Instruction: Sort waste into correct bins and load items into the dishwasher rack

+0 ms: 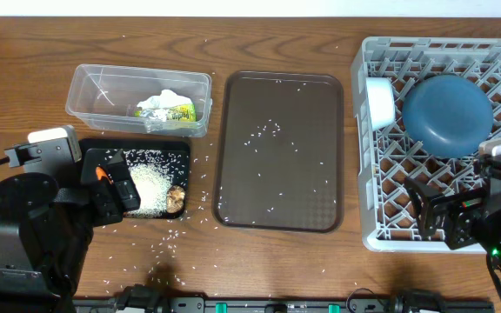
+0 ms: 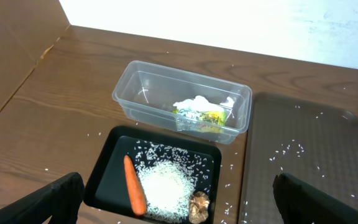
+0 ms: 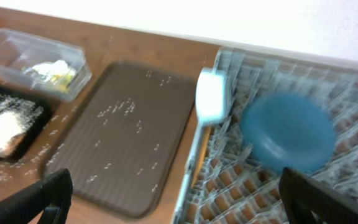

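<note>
Both grippers hang empty with jaws spread wide: the left gripper [image 2: 178, 198] over the black tub [image 2: 107, 180] at lower left, the right gripper [image 3: 179, 196] by the grey rack [image 1: 381, 217] at lower right. The clear tub [image 2: 142, 87], upper left, holds the tissue [image 2: 197, 104] and foil wrapper [image 2: 207, 118]; the black one holds carrot [image 2: 134, 193], brown lump [image 2: 199, 205] and rice [image 2: 163, 190]. The blue bowl [image 1: 446, 111] and white bowl [image 1: 379, 103] sit in the rack.

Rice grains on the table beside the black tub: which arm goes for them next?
Likely left. The left gripper, open, hangs at the black tub, next to the rice grains; the right gripper is over the rack, beyond the tray.
</note>
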### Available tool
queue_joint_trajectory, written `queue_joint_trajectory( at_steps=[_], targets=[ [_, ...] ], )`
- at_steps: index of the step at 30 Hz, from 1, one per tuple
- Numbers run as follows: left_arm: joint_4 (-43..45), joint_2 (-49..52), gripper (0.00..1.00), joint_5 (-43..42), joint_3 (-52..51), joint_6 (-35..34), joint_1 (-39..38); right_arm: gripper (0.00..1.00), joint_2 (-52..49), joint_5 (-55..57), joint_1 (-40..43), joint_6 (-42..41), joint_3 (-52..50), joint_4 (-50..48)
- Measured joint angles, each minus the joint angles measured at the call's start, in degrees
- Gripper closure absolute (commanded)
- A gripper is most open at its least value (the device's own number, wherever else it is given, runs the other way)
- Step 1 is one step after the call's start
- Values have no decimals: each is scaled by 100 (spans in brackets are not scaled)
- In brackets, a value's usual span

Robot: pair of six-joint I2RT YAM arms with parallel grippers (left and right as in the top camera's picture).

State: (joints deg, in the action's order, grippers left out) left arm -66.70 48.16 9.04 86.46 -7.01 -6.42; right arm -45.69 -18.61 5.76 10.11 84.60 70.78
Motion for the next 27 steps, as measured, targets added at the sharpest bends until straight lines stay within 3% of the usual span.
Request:
queue_joint_trajectory(
  at_steps=[6,14,19,27],
  targets=[
    [-9,0,2,2,0,0,0,1,994,11,-4,271,-1370,-1447],
    [-15,4,2,20,0,0,0,1,2332,-4,-20,354,-3794,-2291],
    [-17,4,2,20,0,0,0,1,3147,-52,-216,385,-5318,-3351],
    [-15,4,2,20,0,0,0,1,4225,-98,-529,385,-7097,-4444]
  ],
)
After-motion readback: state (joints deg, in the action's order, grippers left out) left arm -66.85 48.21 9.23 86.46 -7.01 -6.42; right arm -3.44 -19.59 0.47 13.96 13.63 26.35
